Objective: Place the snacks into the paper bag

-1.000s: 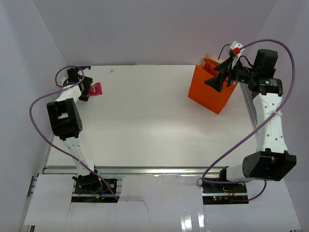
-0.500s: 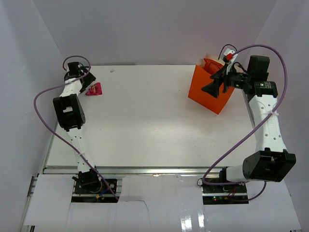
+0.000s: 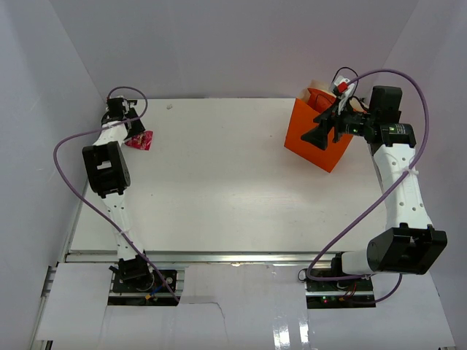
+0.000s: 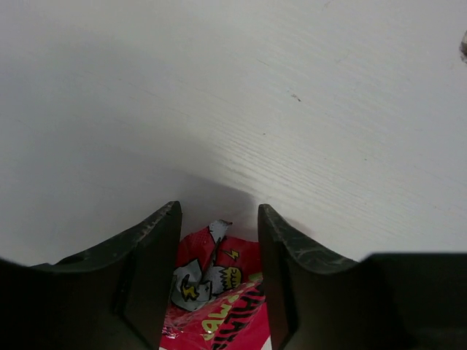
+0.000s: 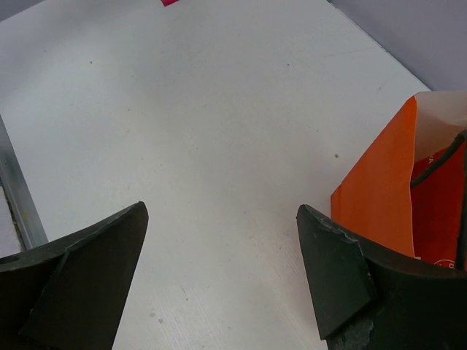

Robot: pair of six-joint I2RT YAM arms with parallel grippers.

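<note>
I see the left gripper (image 4: 219, 213) spread astride the pink wrapper (image 4: 216, 295), the right gripper (image 5: 222, 210) gaping beside the paper bag (image 5: 379, 182)

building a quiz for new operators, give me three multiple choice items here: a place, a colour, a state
1. Where does the paper bag stand? A) in the middle B) far right of the table C) near left corner
2. What colour is the wrapper between the left gripper's fingers? A) green B) blue C) red-pink
3. How is the right gripper? A) open and empty B) shut on a snack C) out of view
Answers: 1 B, top view shows it at the far right. 2 C, left wrist view shows red-pink. 3 A, fingers wide apart, nothing between.
</note>
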